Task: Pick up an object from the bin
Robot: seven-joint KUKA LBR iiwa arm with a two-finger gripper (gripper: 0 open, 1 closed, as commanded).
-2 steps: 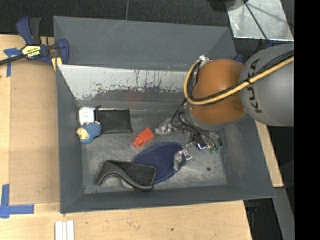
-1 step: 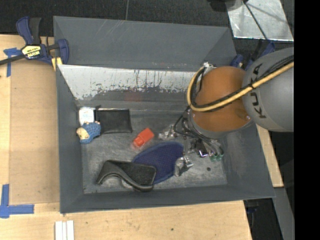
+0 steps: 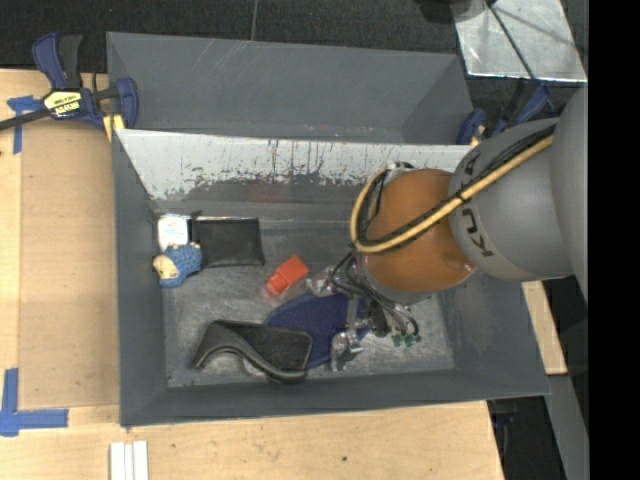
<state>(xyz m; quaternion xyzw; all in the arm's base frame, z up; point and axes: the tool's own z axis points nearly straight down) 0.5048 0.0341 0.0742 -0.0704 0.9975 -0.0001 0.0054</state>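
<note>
Seeing the claw [image 3: 352, 336] down low at the right edge of a dark blue cloth [image 3: 310, 320], lower middle of the bin [image 3: 140, 348], touching or just above, hard to say. Can't tell if wide or narrow. Got an orange block [image 3: 288, 276] just up-left of the cloth, a black curved piece [image 3: 255, 348] overlapping its left side, and a black pouch [image 3: 228, 241] further back toward the left wall.

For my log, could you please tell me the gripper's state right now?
The gripper: open or shut cannot be told; it is low over the dark blue cloth near the front of the bin.
</note>
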